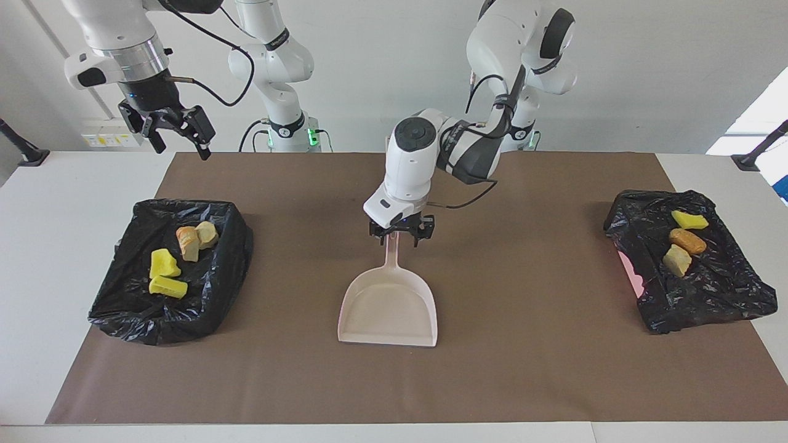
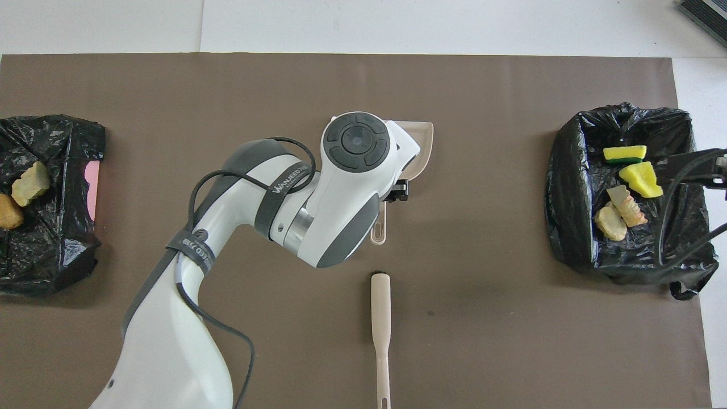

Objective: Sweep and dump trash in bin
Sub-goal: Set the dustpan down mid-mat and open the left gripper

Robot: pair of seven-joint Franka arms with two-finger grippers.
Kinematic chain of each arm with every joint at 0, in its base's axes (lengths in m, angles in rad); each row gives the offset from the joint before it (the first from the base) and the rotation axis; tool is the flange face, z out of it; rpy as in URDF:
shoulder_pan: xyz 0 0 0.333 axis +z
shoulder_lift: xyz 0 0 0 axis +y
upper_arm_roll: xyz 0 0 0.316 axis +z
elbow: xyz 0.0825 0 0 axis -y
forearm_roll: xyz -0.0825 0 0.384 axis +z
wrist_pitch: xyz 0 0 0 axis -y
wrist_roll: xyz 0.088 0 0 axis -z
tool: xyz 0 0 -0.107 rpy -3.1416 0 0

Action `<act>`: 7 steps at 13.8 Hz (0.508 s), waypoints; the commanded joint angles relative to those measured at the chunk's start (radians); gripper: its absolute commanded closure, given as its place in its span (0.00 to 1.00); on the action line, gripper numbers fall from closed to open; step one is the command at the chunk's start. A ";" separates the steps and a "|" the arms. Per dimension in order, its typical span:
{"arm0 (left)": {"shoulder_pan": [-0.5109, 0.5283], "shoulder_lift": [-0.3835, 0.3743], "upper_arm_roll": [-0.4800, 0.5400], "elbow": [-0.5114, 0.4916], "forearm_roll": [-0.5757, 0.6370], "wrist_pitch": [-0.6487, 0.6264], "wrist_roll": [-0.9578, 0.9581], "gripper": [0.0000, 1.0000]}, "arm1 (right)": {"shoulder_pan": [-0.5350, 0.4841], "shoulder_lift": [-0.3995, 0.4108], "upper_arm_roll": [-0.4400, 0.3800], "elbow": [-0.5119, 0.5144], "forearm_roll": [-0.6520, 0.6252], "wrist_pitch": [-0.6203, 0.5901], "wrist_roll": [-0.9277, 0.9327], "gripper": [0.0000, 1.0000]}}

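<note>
All the trash looks put away already. Going across the facing view, the first black bin [image 1: 172, 271] sits at the right arm's end of the table. In it lie four bits of trash: two yellow lumps [image 1: 165, 275] and two brown bready bits [image 1: 196, 239]. Up above the table's edge near that bin hangs the right gripper [image 1: 179, 132]. Its fingers are spread apart and hold nothing. That arm just waits.

In the middle lies the dustpan [image 1: 388, 304], flat on the brown mat [image 1: 529, 344]. Nothing is inside it. The left gripper [image 1: 401, 234] is right over the end of the dustpan's handle. Its fingers are apart and I see no squeeze on the handle, so I think it is not holding the pan.

The brush [image 2: 380, 329] lies on the mat too, nearer to the robots than the dustpan, and no hand touches it.

Last comes the second black bin [image 1: 692, 261], at the left arm's end. It holds three bits more [image 1: 684, 240].

No bits lie on the mat, so I think the job is nearly done or done. Nothing stands in the way.
</note>
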 commanded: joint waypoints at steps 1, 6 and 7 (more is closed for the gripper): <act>0.061 -0.246 0.008 -0.256 0.041 -0.006 0.066 0.00 | -0.003 -0.007 0.002 0.007 -0.001 -0.021 -0.024 0.00; 0.301 -0.497 0.008 -0.393 0.044 -0.131 0.403 0.00 | -0.003 -0.007 0.002 0.007 -0.001 -0.021 -0.024 0.00; 0.351 -0.517 0.010 -0.391 0.044 -0.142 0.479 0.00 | -0.003 -0.007 0.001 0.007 -0.001 -0.021 -0.024 0.00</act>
